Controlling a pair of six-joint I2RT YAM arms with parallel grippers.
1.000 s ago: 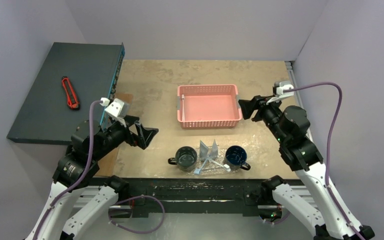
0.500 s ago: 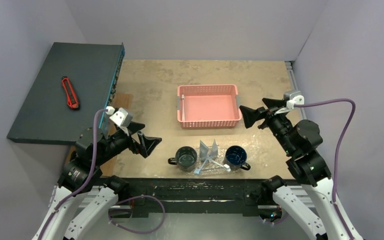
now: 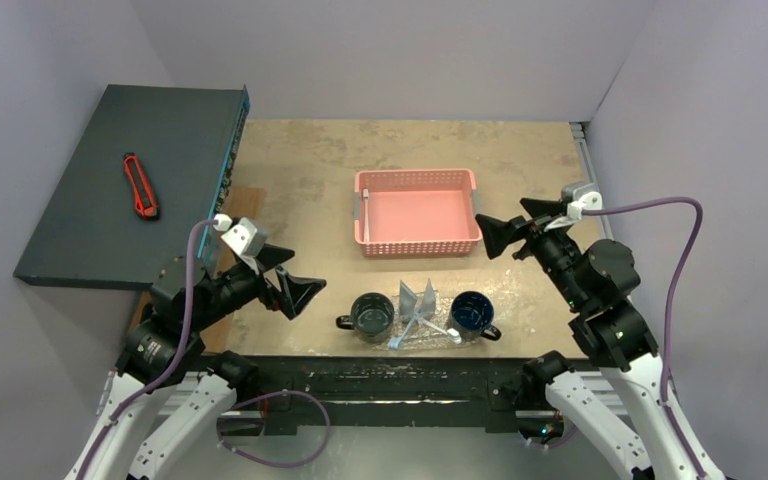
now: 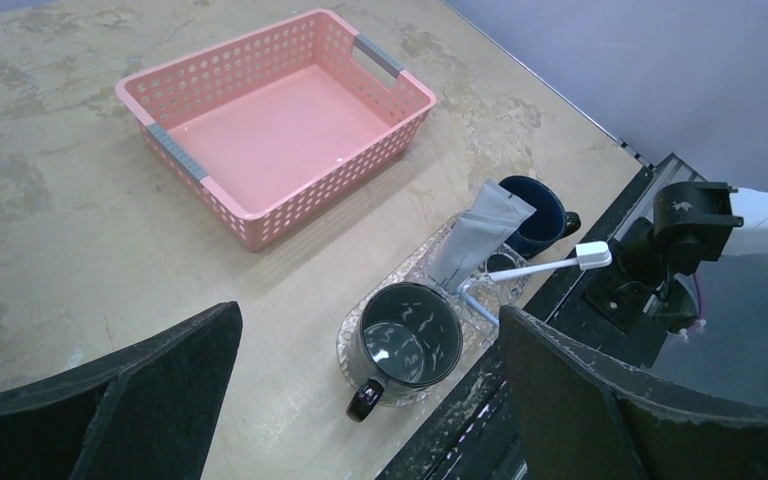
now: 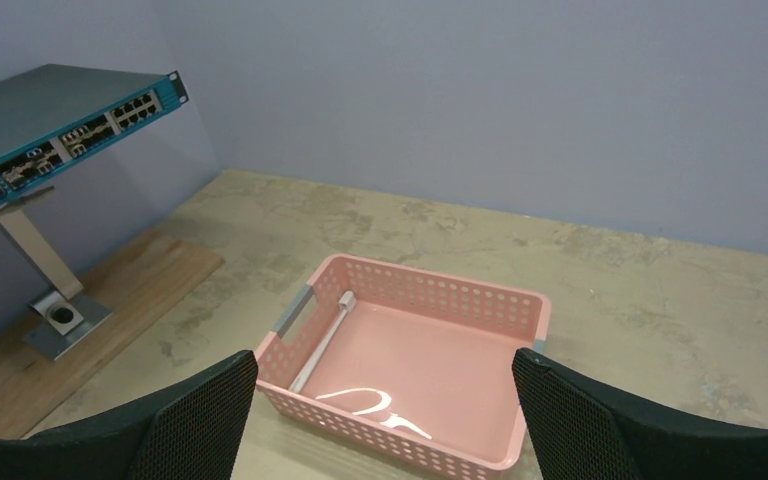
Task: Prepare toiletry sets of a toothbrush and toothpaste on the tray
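Observation:
The clear oval tray (image 3: 422, 338) (image 4: 352, 352) lies at the table's near edge. On it stand a dark green mug (image 3: 372, 315) (image 4: 410, 336) and a blue mug (image 3: 472, 312) (image 4: 532, 205). Silvery-grey tubes (image 3: 418, 298) (image 4: 480, 235) lean between the mugs, with toothbrushes (image 3: 438, 326) (image 4: 540, 267) across the tray. Another toothbrush (image 3: 366, 212) (image 5: 322, 340) lies along the left wall inside the pink basket. My left gripper (image 3: 295, 278) (image 4: 370, 320) hangs open and empty, left of the green mug. Open and empty too, my right gripper (image 3: 502, 216) (image 5: 384, 360) hovers off the basket's right end.
The pink perforated basket (image 3: 415, 178) (image 4: 260, 215) (image 5: 410, 290) sits mid-table behind the tray. A dark network switch (image 3: 130, 170) (image 5: 50, 130) on a stand (image 5: 52, 300) over a wooden board (image 5: 110, 300) fills the left side. A red utility knife (image 3: 140, 185) lies on top of it.
My right gripper has opened wider and shifted slightly right and toward the near edge. My left arm has sunk a little toward the near edge, jaws still wide. Tray items are unmoved.

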